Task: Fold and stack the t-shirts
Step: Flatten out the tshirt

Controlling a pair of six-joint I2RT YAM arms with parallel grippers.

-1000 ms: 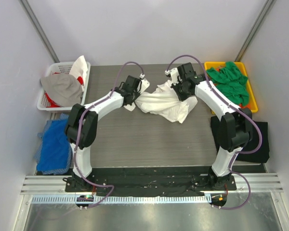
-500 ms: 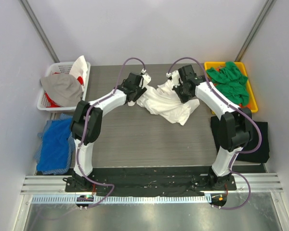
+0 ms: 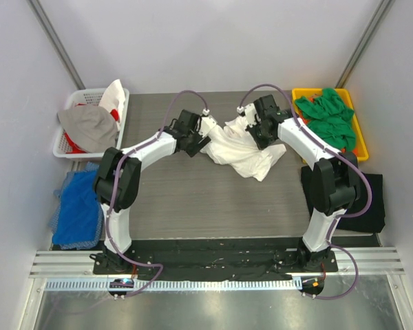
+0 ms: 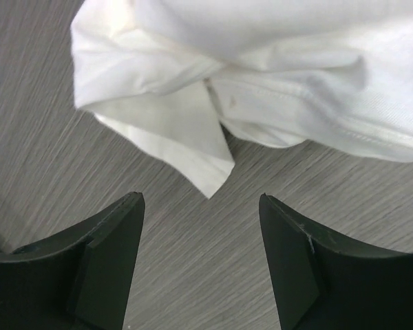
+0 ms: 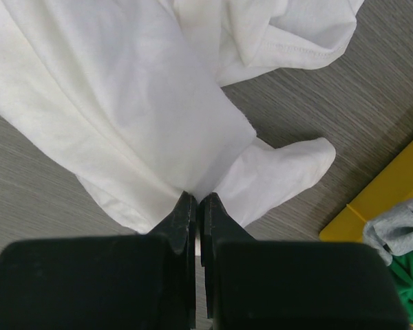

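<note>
Now we note the left gripper [image 4: 199, 203] with fingers apart, just released from the white t-shirt [image 4: 261, 82]. Meanwhile the right gripper [image 5: 196, 201] stays clamped on it; we expect a regrasp before flattening.

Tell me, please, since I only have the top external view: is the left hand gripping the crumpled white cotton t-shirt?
Observer: No. The left wrist view shows the left hand open and empty. A corner of the crumpled white cotton t-shirt lies on the grey wood-grain table just ahead of its fingers, not touching them.
Operator: Thank you. Does the right hand have hold of it?
Observer: Yes. In the right wrist view the right hand is shut on a fold of the shirt, with the cloth pinched between its fingertips.
</note>
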